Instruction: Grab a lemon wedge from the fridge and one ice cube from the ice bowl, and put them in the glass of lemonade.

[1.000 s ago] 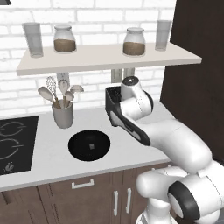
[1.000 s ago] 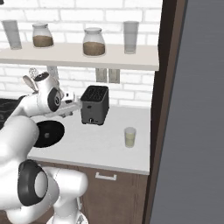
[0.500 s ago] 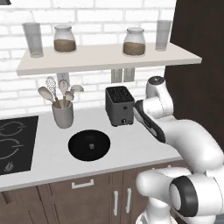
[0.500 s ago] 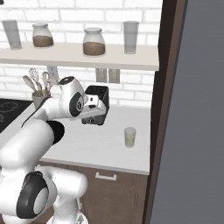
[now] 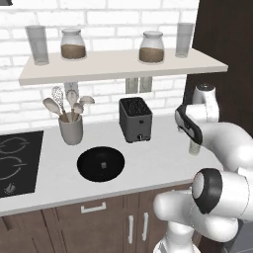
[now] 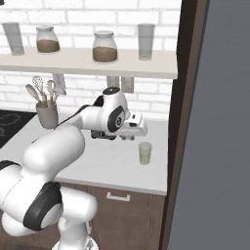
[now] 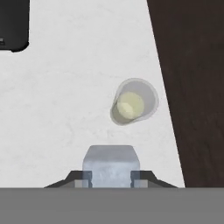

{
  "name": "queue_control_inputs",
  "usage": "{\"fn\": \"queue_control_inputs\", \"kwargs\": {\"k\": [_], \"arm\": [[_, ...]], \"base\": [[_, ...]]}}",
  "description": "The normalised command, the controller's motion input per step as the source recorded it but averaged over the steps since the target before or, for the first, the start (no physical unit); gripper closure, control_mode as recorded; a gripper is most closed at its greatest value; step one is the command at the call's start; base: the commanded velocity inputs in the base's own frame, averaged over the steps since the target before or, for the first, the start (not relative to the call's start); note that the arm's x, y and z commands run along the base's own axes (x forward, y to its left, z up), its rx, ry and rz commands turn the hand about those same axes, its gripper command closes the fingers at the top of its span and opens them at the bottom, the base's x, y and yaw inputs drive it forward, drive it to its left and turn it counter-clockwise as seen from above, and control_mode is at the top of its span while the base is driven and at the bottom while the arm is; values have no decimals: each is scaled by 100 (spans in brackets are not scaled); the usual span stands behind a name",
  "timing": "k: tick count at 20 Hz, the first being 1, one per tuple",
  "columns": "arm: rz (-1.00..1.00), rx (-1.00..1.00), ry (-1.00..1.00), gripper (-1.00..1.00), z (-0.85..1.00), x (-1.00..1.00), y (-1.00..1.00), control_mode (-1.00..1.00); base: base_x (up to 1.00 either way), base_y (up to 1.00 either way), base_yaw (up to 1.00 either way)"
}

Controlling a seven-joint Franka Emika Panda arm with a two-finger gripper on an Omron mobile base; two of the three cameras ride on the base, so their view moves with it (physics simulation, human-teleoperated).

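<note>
The fingers (image 7: 111, 177) squeezed the ice cube (image 7: 111, 164) near the glass of lemonade (image 7: 133, 102), not over it; dropped there, it would hit the table (image 7: 65, 96)

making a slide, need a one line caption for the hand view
Pincer holding the ice cube above the counter, short of the glass of lemonade.

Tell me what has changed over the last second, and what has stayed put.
The arm has swung from over the ice bowl, past the toaster, toward the fridge side. The gripper, shut on the ice cube, now hangs above the counter just short of the glass of lemonade. The bowl, toaster, utensil holder, shelf jars and glass have not moved.
</note>
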Motion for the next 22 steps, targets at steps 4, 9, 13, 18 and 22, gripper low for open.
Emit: {"fn": "queue_control_inputs", "kwargs": {"k": [4,9,13,18,22], "arm": [[-21,26,0,100,-2,1,-77,-100],[-14,15,4,100,-15,13,-43,-100],[-1,0,4,100,-27,7,0,-100],[0,0,0,100,-23,27,3,-100],[0,0,0,100,-4,28,19,-100]], "base": [[0,0,0],[0,0,0],[0,0,0],[0,0,0],[0,0,0]]}}
